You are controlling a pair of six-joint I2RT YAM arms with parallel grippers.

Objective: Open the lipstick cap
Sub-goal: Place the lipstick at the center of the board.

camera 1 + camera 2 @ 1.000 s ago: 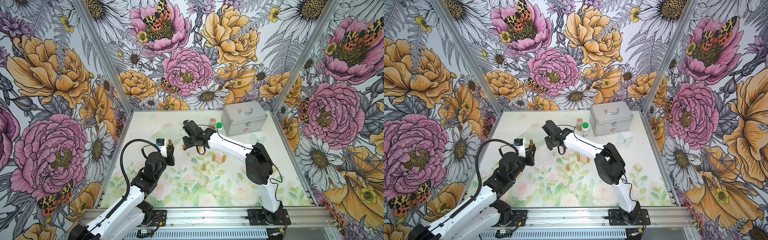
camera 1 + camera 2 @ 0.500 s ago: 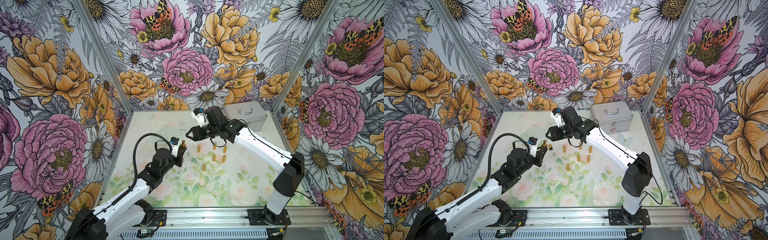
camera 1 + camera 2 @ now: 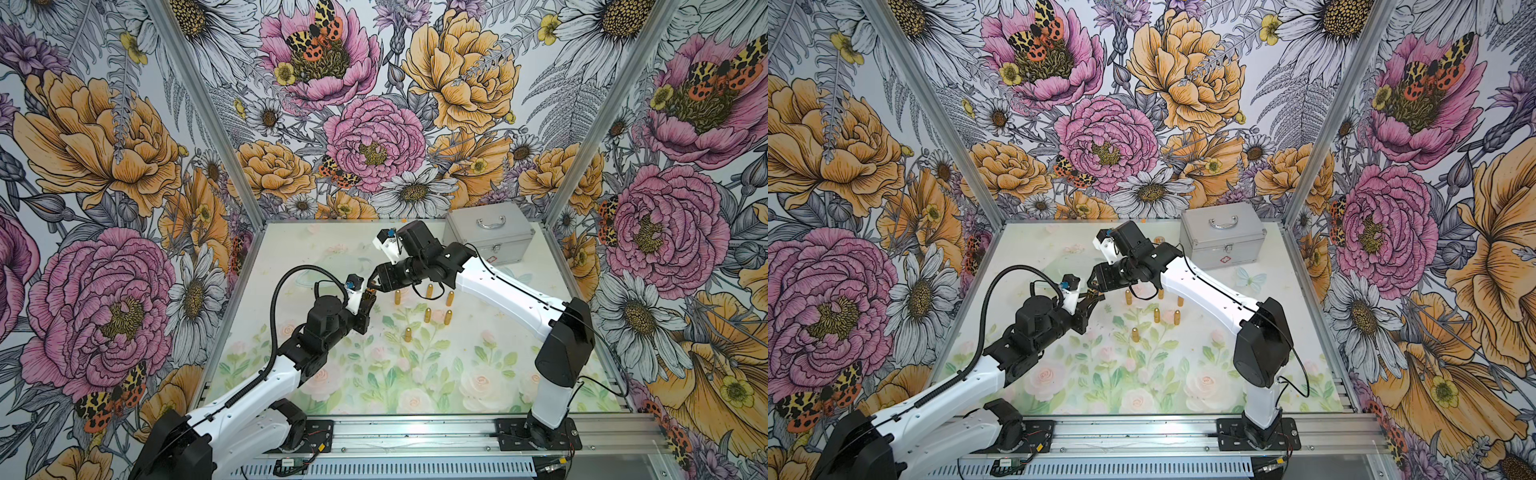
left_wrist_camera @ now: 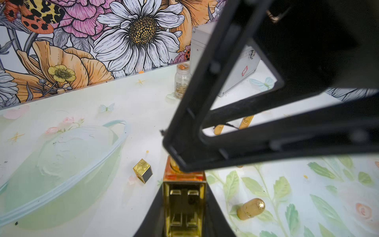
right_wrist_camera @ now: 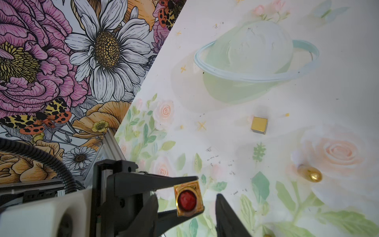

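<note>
Both arms have closed in on each other: left end effector point(image 3: 368, 297) clenched on the square gold lipstick tube point(image 5: 188, 200), red tip bare; right end effector point(image 3: 372, 284) released, right over it.

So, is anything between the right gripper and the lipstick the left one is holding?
Nothing visible. The right gripper is open, with its fingers either side of the top of the lipstick, which the left gripper holds. A small gold cube lies apart on the mat, out of the way.

The lipstick point(image 4: 184, 203) is mirror-glossy gold, its loose cap point(image 4: 143, 170) the same. The box point(image 3: 488, 239) is dull silvery metal; the table point(image 3: 457, 374) a smooth matt print.
</note>
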